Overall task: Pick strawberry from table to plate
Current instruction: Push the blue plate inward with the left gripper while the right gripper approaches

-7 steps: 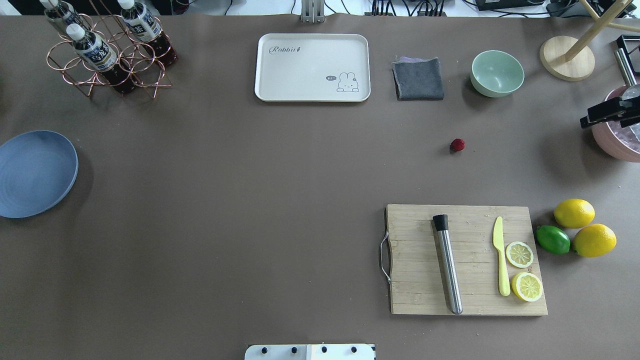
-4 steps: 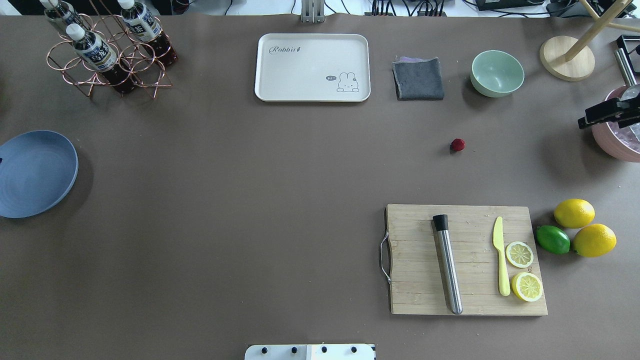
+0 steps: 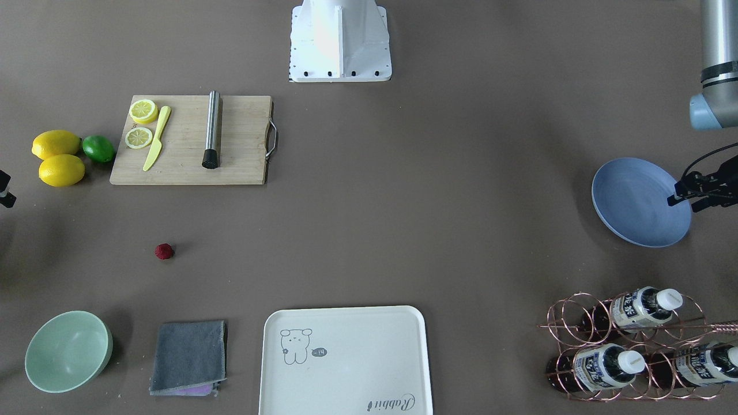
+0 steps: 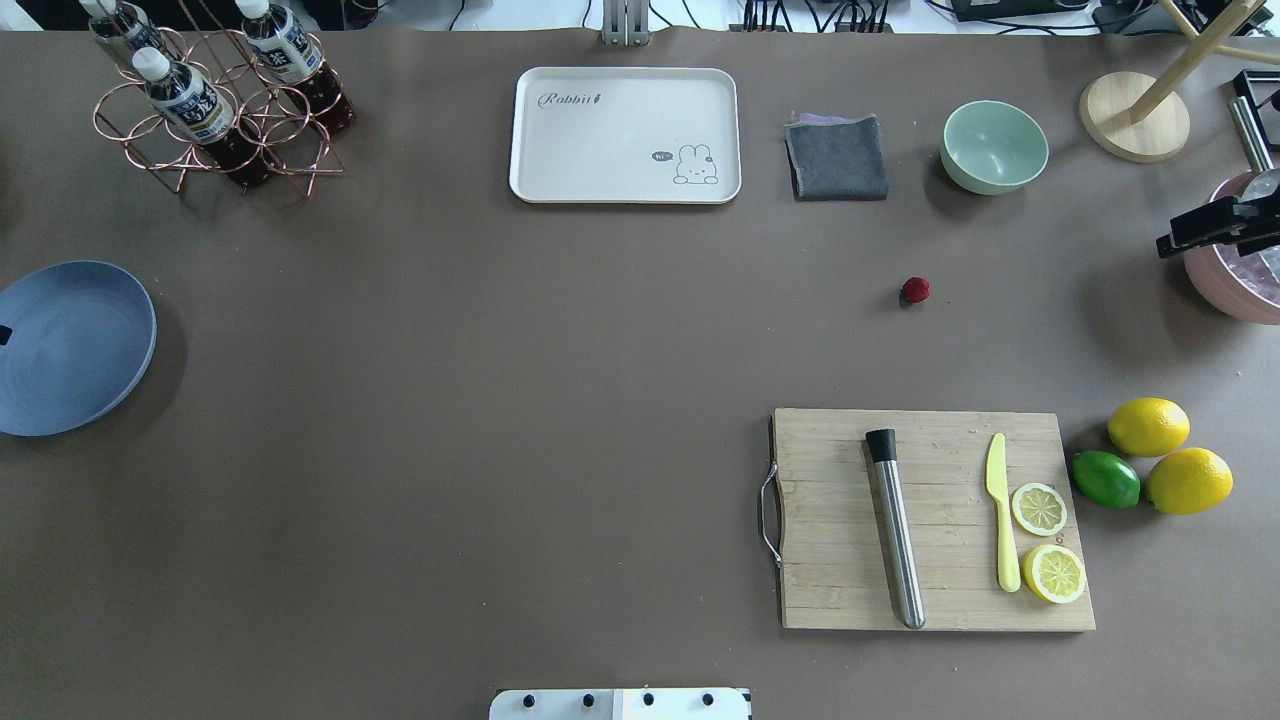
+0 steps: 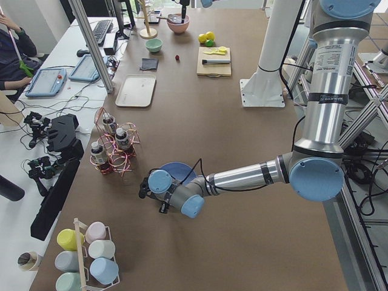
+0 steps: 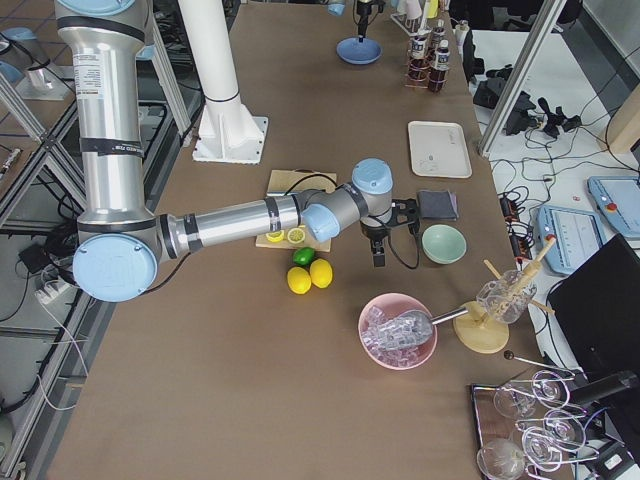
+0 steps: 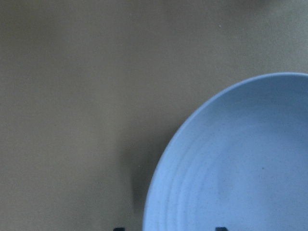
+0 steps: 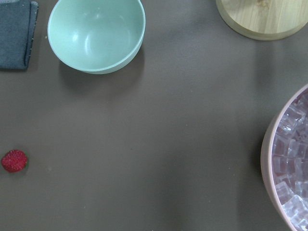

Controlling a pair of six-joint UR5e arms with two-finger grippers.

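Observation:
The strawberry [image 4: 914, 290] [image 3: 164, 251] [image 8: 14, 160], tiny and dark red, lies alone on the brown table [image 4: 500, 400], between the grey cloth and the cutting board. Far off at the table's left end sits the blue plate [image 4: 75, 345] [image 3: 637, 202] [image 7: 240, 159]. My left gripper [image 3: 676, 195] [image 7: 170, 229] hovers over the plate's outer rim, open and holding nothing. Well to the right of the berry, my right gripper [image 4: 1168, 237] hangs above the table beside the pink ice bowl; its fingers look apart and empty.
A pink bowl of ice [image 4: 1240, 270] sits under the right wrist. A green bowl [image 4: 994, 146], grey cloth [image 4: 838, 158] and cream tray [image 4: 625, 135] line the far side. The cutting board [image 4: 930, 520] carries a knife, steel tube and lemon slices; lemons and a lime [image 4: 1105, 478] sit beside it. A bottle rack [image 4: 215, 100] stands far left.
The left gripper's tip has crept into the overhead view's left edge, over the plate. The right gripper has shifted very slightly left. The strawberry has not moved.

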